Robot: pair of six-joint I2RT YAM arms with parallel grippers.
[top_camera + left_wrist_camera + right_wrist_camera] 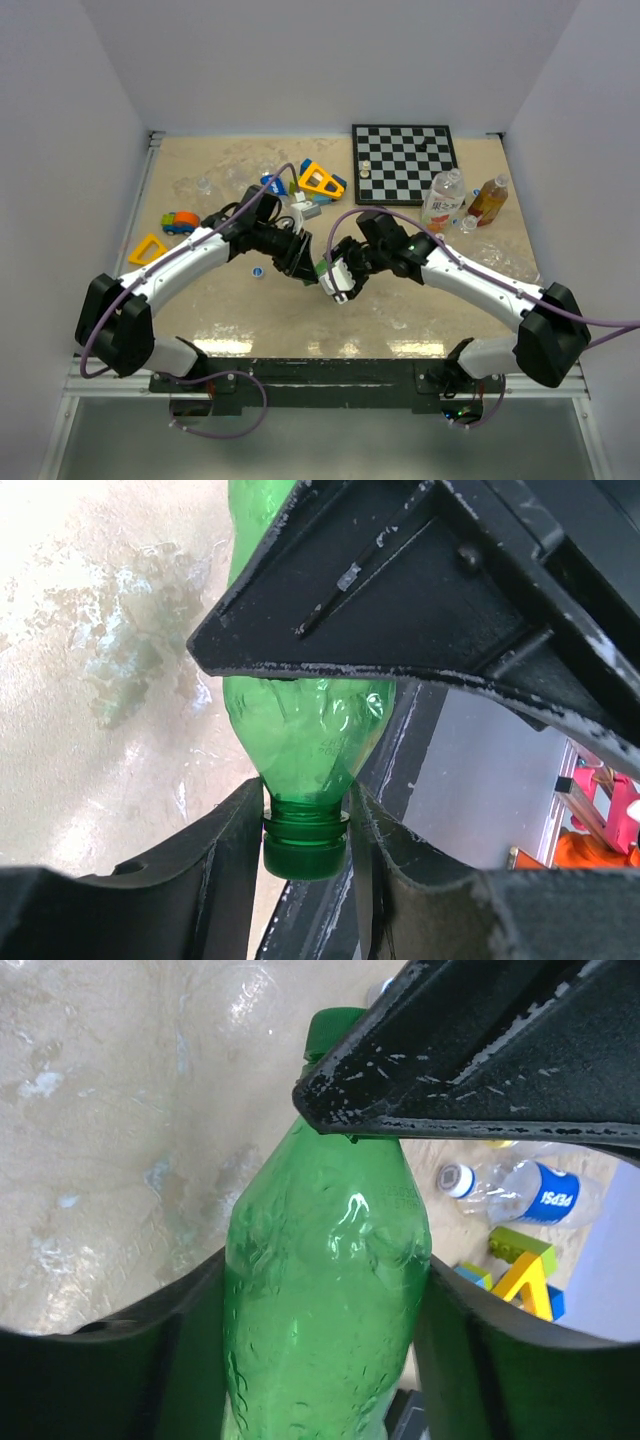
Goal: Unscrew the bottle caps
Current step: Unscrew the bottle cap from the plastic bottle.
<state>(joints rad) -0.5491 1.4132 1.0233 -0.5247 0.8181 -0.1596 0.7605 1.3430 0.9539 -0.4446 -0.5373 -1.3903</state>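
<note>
Pinching the green cap (305,852) between its two fingers (225,865), the left hand (305,830) holds the top end of the green bottle (305,730). The cap sits on the bottle's neck. The right hand (325,1350) is pressed around the fat middle of the same bottle, one finger on each side.

A small blue cap (257,271) lies on the table (250,320), just left of the green bottle. Behind the green bottle is a yellow toy block (322,182). Next to that block lies a see-through bottle with a blue label (540,1195). Far behind the green bottle, to the right, is a chessboard (405,163). A clear bottle (443,200) and a brown bottle (488,200) stand just in front of it.
</note>
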